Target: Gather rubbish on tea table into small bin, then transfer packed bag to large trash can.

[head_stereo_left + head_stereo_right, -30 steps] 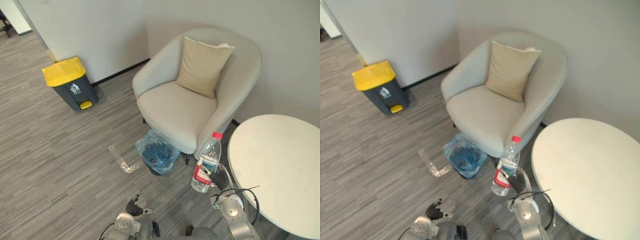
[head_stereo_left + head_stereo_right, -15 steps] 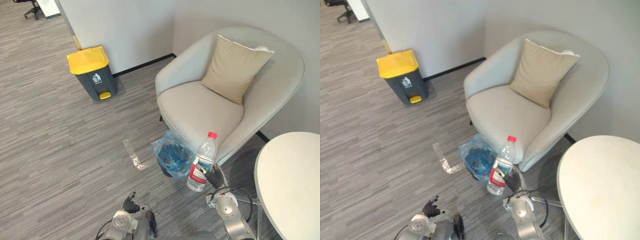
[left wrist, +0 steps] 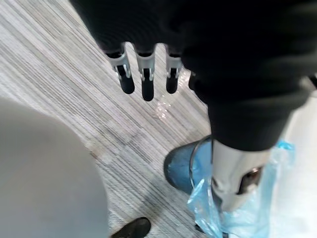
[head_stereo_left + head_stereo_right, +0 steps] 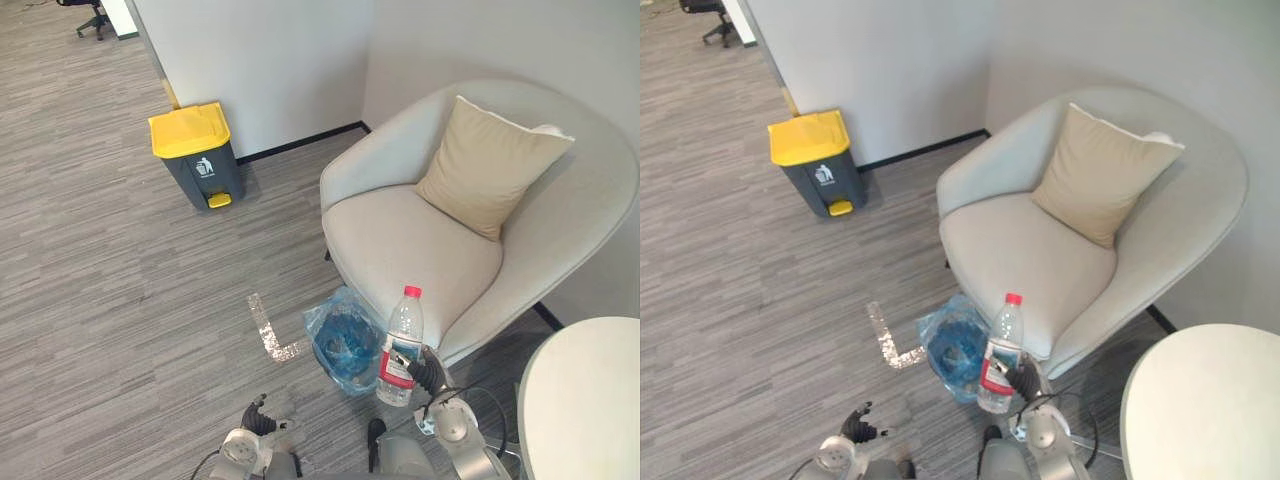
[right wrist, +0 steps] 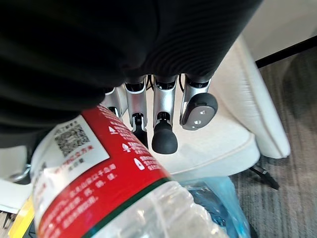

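Observation:
A clear water bottle [image 4: 402,345] with a red cap and red label stands upright in my right hand [image 4: 430,372], whose fingers [image 5: 163,119] curl round its side. The bottle hangs just right of the small bin [image 4: 343,340], which is lined with a blue bag and stands on the floor against the armchair's front. My left hand [image 4: 255,418] is low over the carpet, left of the bin, its fingers [image 3: 143,79] straight and holding nothing. The large dark trash can [image 4: 195,155] with a yellow lid stands by the wall at the far left.
A pale armchair [image 4: 420,250] with a beige cushion [image 4: 490,165] stands behind the bin. The white round tea table [image 4: 585,400] sits at the right edge. An L-shaped tape mark [image 4: 270,330] lies on the grey carpet left of the bin.
The camera has swung left, so the table has slid toward the right edge. My right hand has carried the bottle closer to the small bin. The left hand stays low.

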Tool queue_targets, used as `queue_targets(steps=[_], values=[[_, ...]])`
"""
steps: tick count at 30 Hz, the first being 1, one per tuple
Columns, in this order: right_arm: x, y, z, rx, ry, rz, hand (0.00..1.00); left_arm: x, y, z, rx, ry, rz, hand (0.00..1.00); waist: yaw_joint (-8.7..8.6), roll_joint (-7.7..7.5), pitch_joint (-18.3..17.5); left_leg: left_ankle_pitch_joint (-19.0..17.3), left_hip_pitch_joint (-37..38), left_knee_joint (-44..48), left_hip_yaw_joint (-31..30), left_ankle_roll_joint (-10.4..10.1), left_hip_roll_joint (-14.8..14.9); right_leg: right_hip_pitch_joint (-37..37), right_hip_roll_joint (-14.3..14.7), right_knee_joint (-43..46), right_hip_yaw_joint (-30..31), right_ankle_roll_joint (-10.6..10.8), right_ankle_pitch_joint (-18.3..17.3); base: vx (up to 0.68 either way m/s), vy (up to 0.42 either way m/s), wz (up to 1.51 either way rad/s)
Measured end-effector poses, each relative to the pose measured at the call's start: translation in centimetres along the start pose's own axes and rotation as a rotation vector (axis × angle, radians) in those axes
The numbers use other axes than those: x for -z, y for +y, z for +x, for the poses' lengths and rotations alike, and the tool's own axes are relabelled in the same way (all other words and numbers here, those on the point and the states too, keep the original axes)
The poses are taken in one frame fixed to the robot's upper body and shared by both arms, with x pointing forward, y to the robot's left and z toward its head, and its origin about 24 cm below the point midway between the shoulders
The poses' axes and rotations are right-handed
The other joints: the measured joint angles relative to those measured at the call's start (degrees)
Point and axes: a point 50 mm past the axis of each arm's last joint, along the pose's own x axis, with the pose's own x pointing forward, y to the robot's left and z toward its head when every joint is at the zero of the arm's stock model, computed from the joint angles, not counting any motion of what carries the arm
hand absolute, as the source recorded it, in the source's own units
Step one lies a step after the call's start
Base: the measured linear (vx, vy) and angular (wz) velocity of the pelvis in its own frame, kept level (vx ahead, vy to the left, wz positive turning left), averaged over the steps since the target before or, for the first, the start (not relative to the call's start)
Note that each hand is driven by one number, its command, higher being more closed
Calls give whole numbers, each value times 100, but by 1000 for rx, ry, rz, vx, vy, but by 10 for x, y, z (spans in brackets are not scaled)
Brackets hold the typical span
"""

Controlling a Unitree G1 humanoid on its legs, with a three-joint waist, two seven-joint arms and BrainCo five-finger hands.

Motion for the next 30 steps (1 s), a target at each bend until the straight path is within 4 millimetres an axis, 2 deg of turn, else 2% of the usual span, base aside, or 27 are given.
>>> queue_targets(steps=[4, 9, 11, 13, 14, 15, 17, 19, 20, 21, 23, 27, 29, 30], values=[[0, 0, 0, 2, -1, 1, 100, 2, 0, 0, -1, 8, -2, 0, -4, -124, -17, 23, 204, -260, -87, -43, 87, 250, 84, -198, -107, -4, -3, 102, -28, 9], [2, 4, -4, -8, 9, 3, 100, 2, 0, -1, -1, 7, 11, 0, -1, -130, -27, 24, 304, -269, -102, -43, -18, 463, -37, -364, -146, -2, -3, 42, 62, 7], [-2, 5, -2, -12, -10, 0, 100, 3, 3, 0, -6, 5, 23, 0, 25, -147, -28, 24, 193, -193, -103, -42, -64, 380, -80, -310, -150, 13, -12, -29, 49, 4], [-16, 3, 8, -2, -59, -5, 100, 0, 9, 1, -26, -10, 26, 0, 21, -220, 63, 21, -250, 201, -102, -40, -106, -34, -156, 24, -135, 14, -13, -90, 24, 5], [-27, -1, 16, 18, -104, -16, 100, -10, 17, 3, -60, -42, 20, 0, 23, -267, 229, 5, -735, 685, -102, -20, -121, -406, -222, 337, -145, 13, -13, -197, 31, 23], [-43, -7, 27, 37, -160, -41, 100, -23, 26, 7, -92, -77, 9, 0, 25, -255, 486, -59, -1250, 1283, -103, 54, -82, -803, -254, 709, -181, 12, -16, -241, 38, 26], [-65, -18, 44, 77, -225, -61, 100, -39, 38, 10, -148, -118, -40, 0, 66, -233, 758, -178, -1911, 1884, -109, 80, -39, -1379, -283, 1167, -236, -25, -79, -286, 21, 17], [-81, -31, 53, 112, -281, -94, 100, -52, 44, 12, -176, -153, -80, 0, 116, -176, 923, -461, -2444, 2204, -118, 118, 5, -1880, -308, 1493, -250, -47, -316, -269, -3, 16], [-96, -42, 60, 143, -329, -112, 100, -64, 49, 13, -198, -189, -121, 0, 141, -129, 1122, -573, -2788, 2481, -150, 128, 29, -2213, -338, 1799, -263, -53, -367, -255, -7, 18], [-104, -48, 63, 161, -352, -119, 100, -74, 55, 13, -217, -224, -159, 0, 190, -131, 1241, -586, -3072, 2687, -164, 139, 10, -2516, -401, 2040, -266, -46, -399, -254, -7, 15], [-116, -53, 65, 192, -393, -115, 100, -83, 62, 11, -249, -260, -213, 0, 213, -123, 1289, -644, -3563, 2941, -214, 153, 6, -2980, -478, 2249, -274, -8, -448, -245, -20, 7], [-136, -71, 63, 255, -468, -129, 100, -105, 69, 9, -280, -330, -313, 0, 278, -101, 1327, -619, -4485, 3320, -216, 148, 149, -3786, -492, 2481, -355, -58, -368, -151, -29, 8], [-160, -85, 61, 320, -552, -122, 100, -126, 74, 5, -301, -406, -383, 0, 313, -128, 1453, -518, -5025, 3491, -234, 161, 237, -4268, -497, 2637, -422, -75, -355, -97, -49, 9], [-164, -87, 61, 330, -565, -117, 100, -130, 75, 4, -303, -420, -393, 0, 327, -131, 1455, -492, -5128, 3537, -237, 195, 247, -4371, -497, 2681, -420, -98, -344, -91, -60, 2]])
